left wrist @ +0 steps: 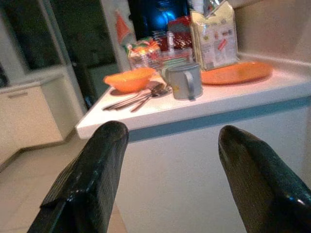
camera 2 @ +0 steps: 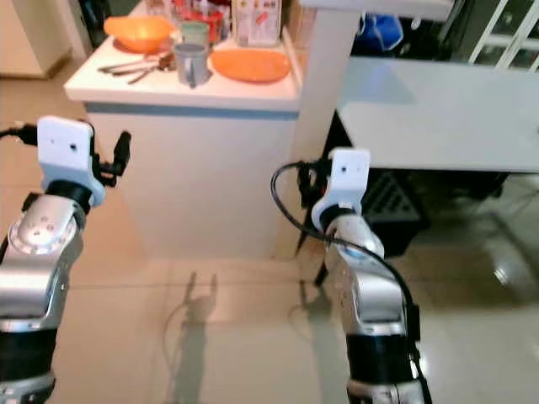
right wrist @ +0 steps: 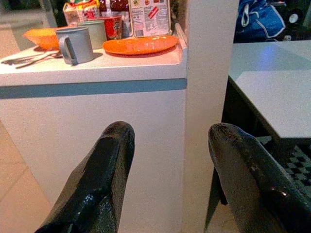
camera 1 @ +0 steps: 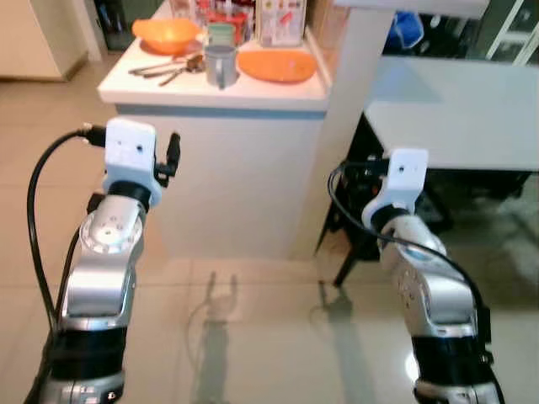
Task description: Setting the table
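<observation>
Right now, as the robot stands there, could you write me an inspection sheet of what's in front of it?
Surface: white counter with a blue band under its edge; grey table to its right.
Job's things: orange bowl, orange plate, grey mug, loose cutlery, all on the counter.
Clutter: food packets and a red container at the back of the counter.
Grippers: left gripper and right gripper both open, empty, raised short of the counter.
Cables: black cable looping from the left wrist; another at the right wrist.
Surroundings: beige tiled floor; blue bag beyond the table.
</observation>
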